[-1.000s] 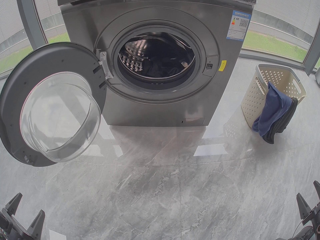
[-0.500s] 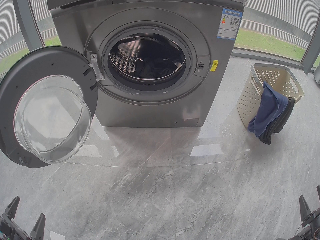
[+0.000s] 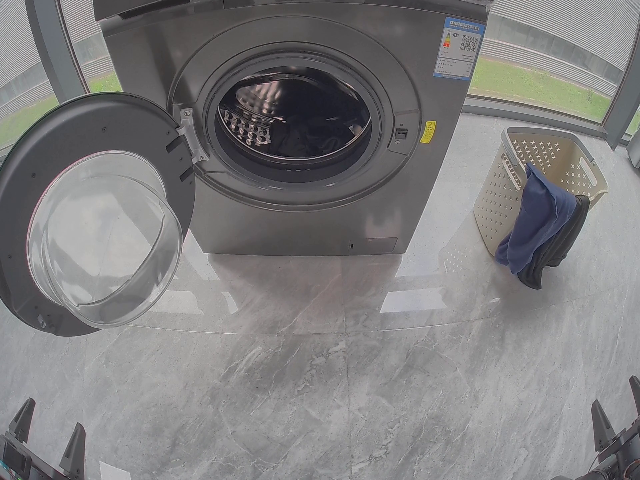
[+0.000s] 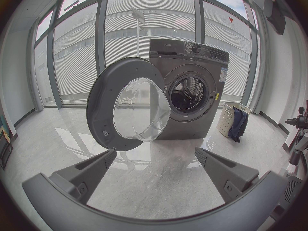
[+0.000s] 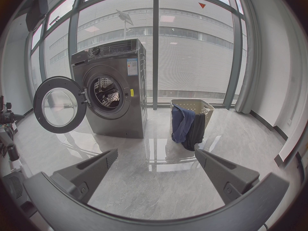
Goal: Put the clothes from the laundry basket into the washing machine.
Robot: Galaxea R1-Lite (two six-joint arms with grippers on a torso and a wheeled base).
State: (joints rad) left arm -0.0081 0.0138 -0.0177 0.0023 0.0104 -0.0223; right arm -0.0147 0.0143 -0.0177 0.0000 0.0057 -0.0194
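A grey front-loading washing machine (image 3: 300, 231) is standing on the pale marbled floor (image 3: 333, 381) before tall windows, its round door (image 3: 100, 215) swinging fully open to the robot's left and showing its clear bowl-shaped glass. The drum (image 3: 293, 125) is gaping open, with a dark heap, seemingly fabric, lying low inside it. To the robot's right of the machine, near the window, a cream perforated laundry basket (image 3: 497, 211) is sitting on the floor, apart from the machine. Two clothes are hanging over the basket's near rim and down its outer wall: a blue garment (image 3: 537, 225) is draping in front, and a black garment (image 3: 565, 241) is hanging just beside and partly behind it, its hem reaching down towards the floor. Well back from both machine and basket, the left pincer (image 4: 154, 152) and the right pincer (image 5: 155, 151) are hovering low over the floor, each with its fingers spread wide and gripping nothing.
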